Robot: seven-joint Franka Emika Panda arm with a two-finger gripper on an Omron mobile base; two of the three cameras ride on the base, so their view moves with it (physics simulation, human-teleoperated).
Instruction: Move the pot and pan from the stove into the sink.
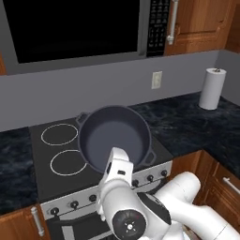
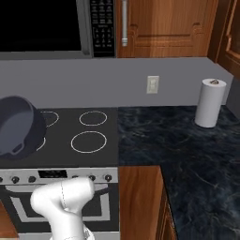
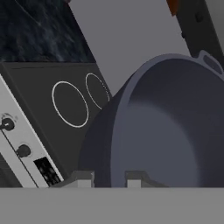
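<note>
A robot arm is holding a pot over the stove in a wood-cabinet kitchen.

The dark marbled counter (image 2: 187,145) is stretching right of the stove (image 1: 44,176), running open to a paper towel roll (image 2: 209,103) standing by the grey wall, with a wall outlet (image 1: 156,79) above. The pot (image 1: 115,138) is hanging tilted above the stove's right half, overlapping its front edge, two burner rings (image 1: 59,134) lying uncovered to its left. The gripper (image 3: 109,178) is pinching the pot's rim, jaws narrow.
</note>
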